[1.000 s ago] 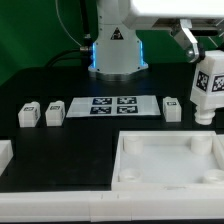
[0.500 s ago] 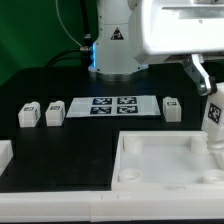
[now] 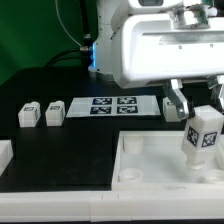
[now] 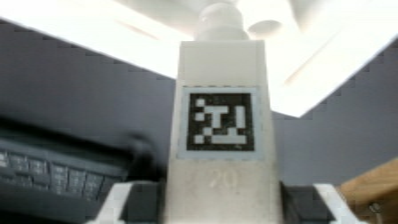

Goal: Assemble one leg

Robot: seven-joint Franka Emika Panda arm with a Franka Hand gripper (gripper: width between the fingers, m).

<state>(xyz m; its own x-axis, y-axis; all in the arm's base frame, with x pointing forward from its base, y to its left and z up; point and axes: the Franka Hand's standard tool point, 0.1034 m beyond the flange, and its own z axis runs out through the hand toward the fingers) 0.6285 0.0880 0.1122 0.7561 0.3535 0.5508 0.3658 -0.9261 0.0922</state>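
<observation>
My gripper (image 3: 196,100) is shut on a white leg (image 3: 201,138) with a black-and-white tag, held tilted over the large white tray-like part (image 3: 150,150) near its right side. In the wrist view the leg (image 4: 222,100) fills the middle, clamped between the dark pads (image 4: 143,195), its peg end pointing at the white tray (image 4: 160,40). Three more legs lie on the black table: two (image 3: 28,114) (image 3: 54,112) at the exterior view's left and one (image 3: 171,108) to the right of the marker board.
The marker board (image 3: 113,105) lies flat behind the tray. The robot base (image 3: 100,40) stands at the back. A white part (image 3: 4,153) sits at the left edge. The arm's white housing (image 3: 165,45) covers the upper right.
The gripper with the leg has moved down near the exterior view's right edge, over the tray's right side. The arm housing now fills more of the view.
</observation>
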